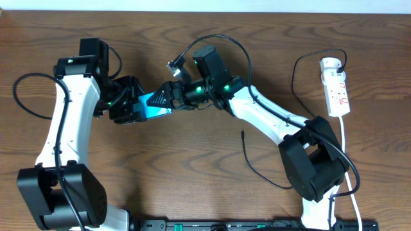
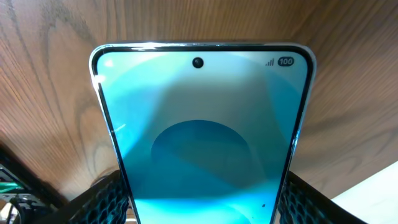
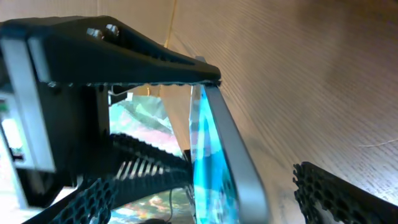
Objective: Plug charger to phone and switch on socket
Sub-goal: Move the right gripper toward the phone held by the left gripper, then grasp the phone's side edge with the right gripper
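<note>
Phone [image 1: 154, 102] with a bright cyan screen, held left of centre over the wooden surface [image 1: 160, 186], its long edges pinched by the left pincer [image 1: 138, 104]. The right pincer [image 1: 172, 95] has its fingers spread on either side of the phone's free end. The thin black charger [image 1: 243, 138] lies loose on the surface, right of centre. The white socket [image 1: 336, 86] sits at the far right.

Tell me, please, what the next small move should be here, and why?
Probably close the right tool gently on the phone. Its fingers straddle the phone's free end, one clear of it, while the left tool grips the other end. The charger tip lies unheld on the table, so I'd secure the phone first.
</note>
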`<state>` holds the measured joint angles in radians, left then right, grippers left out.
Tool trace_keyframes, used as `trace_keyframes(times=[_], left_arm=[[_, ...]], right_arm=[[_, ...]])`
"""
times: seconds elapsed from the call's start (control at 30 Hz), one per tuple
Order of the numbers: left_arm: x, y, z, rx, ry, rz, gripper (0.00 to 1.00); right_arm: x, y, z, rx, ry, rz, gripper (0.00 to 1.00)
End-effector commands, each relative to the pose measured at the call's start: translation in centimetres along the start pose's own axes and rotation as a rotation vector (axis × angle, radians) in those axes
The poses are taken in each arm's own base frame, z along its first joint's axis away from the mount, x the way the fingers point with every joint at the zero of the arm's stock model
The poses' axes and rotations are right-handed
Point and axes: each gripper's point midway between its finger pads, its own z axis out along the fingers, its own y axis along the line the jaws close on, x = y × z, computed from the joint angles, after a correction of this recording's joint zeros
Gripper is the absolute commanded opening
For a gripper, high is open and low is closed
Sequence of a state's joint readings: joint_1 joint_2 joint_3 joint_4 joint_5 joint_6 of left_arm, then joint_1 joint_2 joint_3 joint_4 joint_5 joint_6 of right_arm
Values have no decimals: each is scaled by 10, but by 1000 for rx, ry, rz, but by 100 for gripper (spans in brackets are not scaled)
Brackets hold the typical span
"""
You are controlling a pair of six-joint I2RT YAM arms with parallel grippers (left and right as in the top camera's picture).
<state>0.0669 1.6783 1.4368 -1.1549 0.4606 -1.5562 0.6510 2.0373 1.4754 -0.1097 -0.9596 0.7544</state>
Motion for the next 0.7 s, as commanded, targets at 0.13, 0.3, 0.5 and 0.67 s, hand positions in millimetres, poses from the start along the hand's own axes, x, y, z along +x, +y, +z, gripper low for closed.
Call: trace_keyframes(times=[0.13,0.3,0.5,0.67], left_arm=[[7,-4,-11,32,1,1,7],[7,-4,-11,32,1,2,7],[9,-2,-11,27,9,5,7],[13,-2,-11,26,36,5,7]], right_arm=[[-4,7,2,10,-20,10,87],[-4,6,2,13,-24,15,71],[-5,5,2,19,-30,15,59],[-7,4,2,29,-39,20,47]])
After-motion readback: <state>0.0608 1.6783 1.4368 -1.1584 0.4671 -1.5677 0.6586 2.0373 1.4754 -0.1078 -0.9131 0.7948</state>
